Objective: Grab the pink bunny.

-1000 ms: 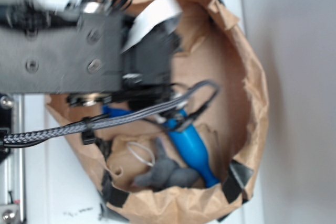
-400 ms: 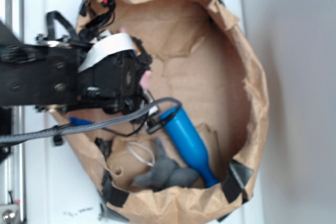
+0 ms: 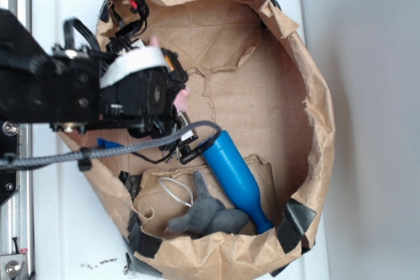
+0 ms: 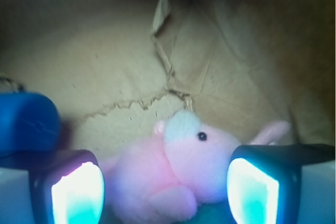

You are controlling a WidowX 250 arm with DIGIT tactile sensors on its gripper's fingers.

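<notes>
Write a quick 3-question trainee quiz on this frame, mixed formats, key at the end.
1. True or false: in the wrist view, the small pale-pink plush bunny lies between the two fingers of the black gripper.
2. Multiple choice: what lies right beside the grey plush animal in the exterior view? A) a green knitted ball B) the blue plastic bottle C) a metal spoon
3. Fill in: everything sits inside a crumpled brown ____ bag.

Key: 1 true, the fingers stand apart on either side of the bunny, not yet closed on it. 2 B. 3 paper.
</notes>
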